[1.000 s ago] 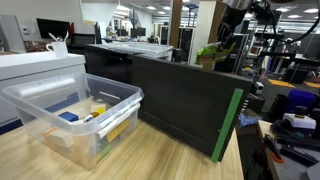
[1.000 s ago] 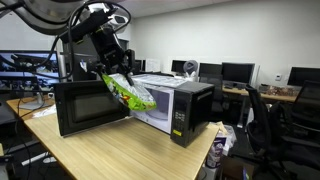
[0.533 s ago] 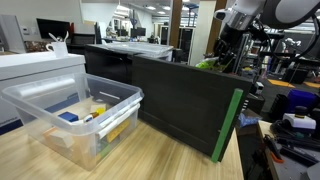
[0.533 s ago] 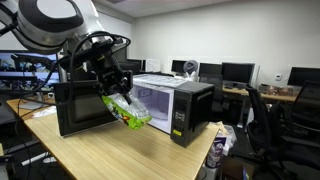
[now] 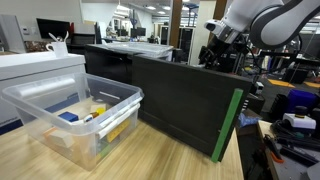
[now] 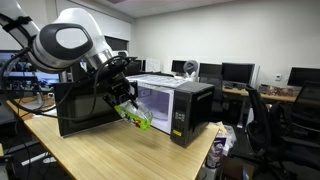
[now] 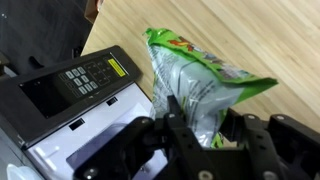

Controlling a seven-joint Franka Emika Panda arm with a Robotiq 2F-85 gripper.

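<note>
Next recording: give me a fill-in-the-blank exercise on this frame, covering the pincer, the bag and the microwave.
1. The pincer is ____ on the crinkly green-and-clear plastic bag.
2. The black-fronted microwave oven has its door standing ____.
3. The bag hangs clear above the light ____ tabletop.
Missing words: clamped; open; wooden.

arm (image 6: 65,40): elbow high, bent forward | wrist (image 6: 108,72): angled down | jaws: clamped on the bag
</note>
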